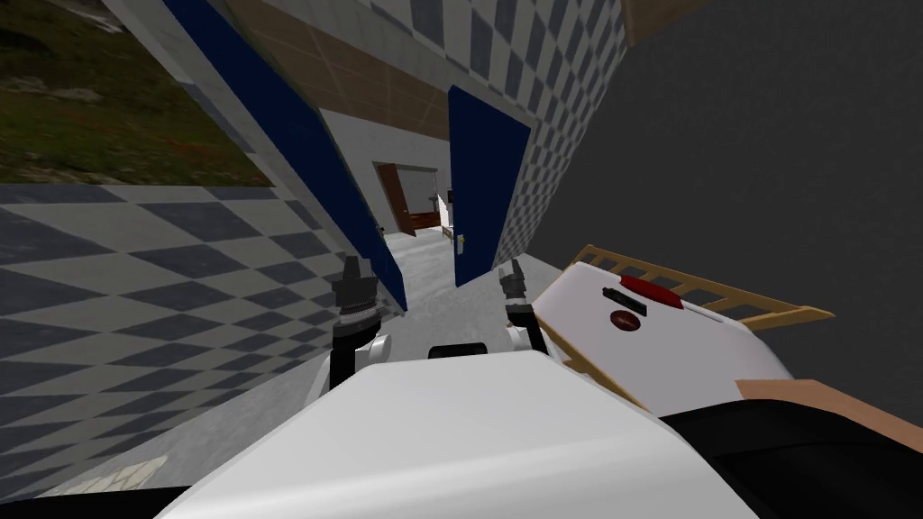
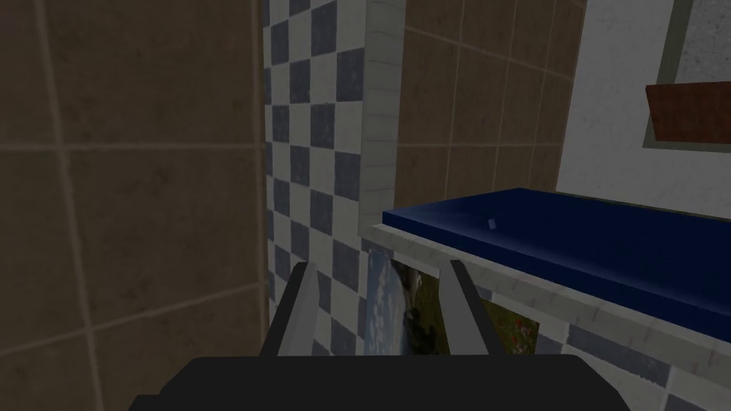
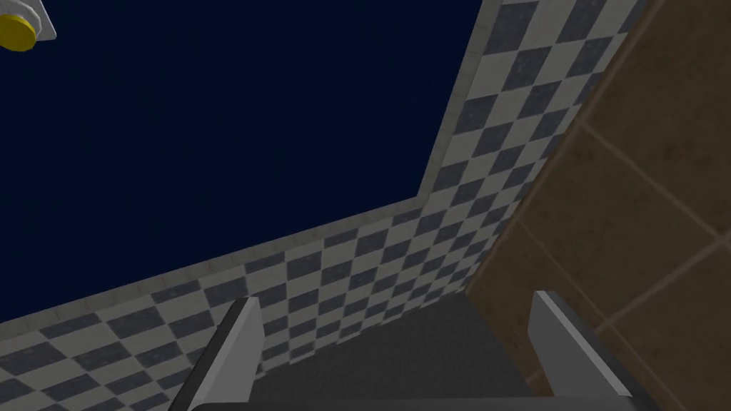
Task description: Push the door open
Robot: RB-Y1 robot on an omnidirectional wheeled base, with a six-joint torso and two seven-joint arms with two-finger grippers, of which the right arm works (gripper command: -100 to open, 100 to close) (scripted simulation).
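Observation:
The dark blue door (image 1: 488, 185) stands swung partly open ahead, with a yellow knob (image 1: 461, 241) low on its near edge. Through the gap beside it a pale floor runs into a further room. My right gripper (image 1: 514, 270) is just short of the door's lower edge, and its wrist view faces the flat blue door (image 3: 214, 143) with the yellow knob (image 3: 16, 32) off to one side. There the right gripper (image 3: 396, 303) is open and holds nothing. My left gripper (image 1: 353, 270) is near the blue door frame (image 1: 297, 144). Seen from its wrist, the left gripper (image 2: 382, 285) is open and holds nothing.
A blue-and-white checkered wall (image 1: 135, 288) runs close along my left, with a landscape picture (image 1: 90, 108) on it. At my right, a white object with red parts (image 1: 667, 333) lies on a wooden slatted frame against a grey wall (image 1: 766, 135). A brown door (image 1: 397, 198) shows beyond the doorway.

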